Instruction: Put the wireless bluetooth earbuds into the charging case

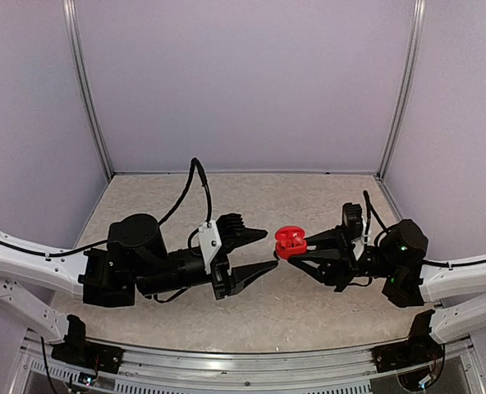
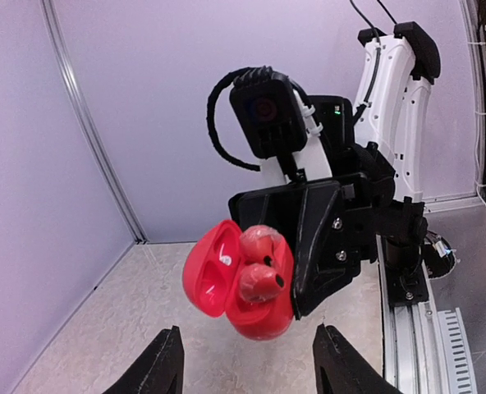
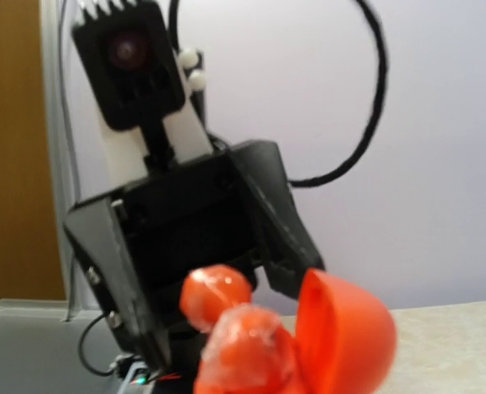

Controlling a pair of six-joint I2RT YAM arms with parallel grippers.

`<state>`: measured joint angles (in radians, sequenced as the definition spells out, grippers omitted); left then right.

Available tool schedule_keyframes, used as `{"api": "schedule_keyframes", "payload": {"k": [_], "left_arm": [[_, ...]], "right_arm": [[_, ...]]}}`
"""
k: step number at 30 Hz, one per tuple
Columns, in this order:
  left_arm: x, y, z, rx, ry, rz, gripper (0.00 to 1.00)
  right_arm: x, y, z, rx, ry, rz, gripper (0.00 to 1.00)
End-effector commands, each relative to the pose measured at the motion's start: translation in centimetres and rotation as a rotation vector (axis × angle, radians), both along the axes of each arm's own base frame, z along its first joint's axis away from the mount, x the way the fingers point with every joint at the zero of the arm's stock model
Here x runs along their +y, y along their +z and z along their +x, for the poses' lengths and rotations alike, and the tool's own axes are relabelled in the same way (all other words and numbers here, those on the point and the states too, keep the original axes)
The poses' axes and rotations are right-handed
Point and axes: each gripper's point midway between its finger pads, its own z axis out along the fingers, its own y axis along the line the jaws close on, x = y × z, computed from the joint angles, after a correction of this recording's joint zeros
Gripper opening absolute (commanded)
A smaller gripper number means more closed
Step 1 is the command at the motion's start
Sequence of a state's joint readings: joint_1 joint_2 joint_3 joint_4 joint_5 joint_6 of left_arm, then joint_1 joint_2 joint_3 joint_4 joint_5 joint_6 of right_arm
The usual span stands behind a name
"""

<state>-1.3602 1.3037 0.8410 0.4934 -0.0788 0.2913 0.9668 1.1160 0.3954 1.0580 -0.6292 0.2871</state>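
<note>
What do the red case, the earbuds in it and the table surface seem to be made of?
The red case looks like hard plastic, glossy: a bright highlight sits on its open lid. The earbuds are probably the same glossy red plastic, with small shine spots. The tabletop shows a beige speckled, stone-like pattern with a matte look; possibly laminate, I cannot tell.

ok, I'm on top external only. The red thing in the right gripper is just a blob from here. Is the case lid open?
Observer: Yes. In the left wrist view, the lid of the charging case stands open, toward that view's left.
Operator: Buds in it?
Observer: Two red earbuds sit in the case body, one above the other.
Operator: Where's the right gripper holding it?
Observer: The right gripper clamps the body on the side away from the lid, so the opening faces the left wrist camera.
</note>
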Motion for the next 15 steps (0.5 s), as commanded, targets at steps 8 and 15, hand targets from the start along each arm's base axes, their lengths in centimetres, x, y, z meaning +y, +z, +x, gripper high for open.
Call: {"api": "schedule_keyframes", "payload": {"k": [8, 15], "left_arm": [[1.9, 1.7, 2.6, 0.120, 0.194, -0.104, 0.55], [0.3, 2.3, 1.9, 0.160, 0.138, -0.092, 0.33]], "right_arm": [[-1.1, 0.2, 2.7, -0.024, -0.224, -0.002, 0.00], [-1.3, -0.1, 3.4, -0.024, -0.273, -0.015, 0.00]]}}
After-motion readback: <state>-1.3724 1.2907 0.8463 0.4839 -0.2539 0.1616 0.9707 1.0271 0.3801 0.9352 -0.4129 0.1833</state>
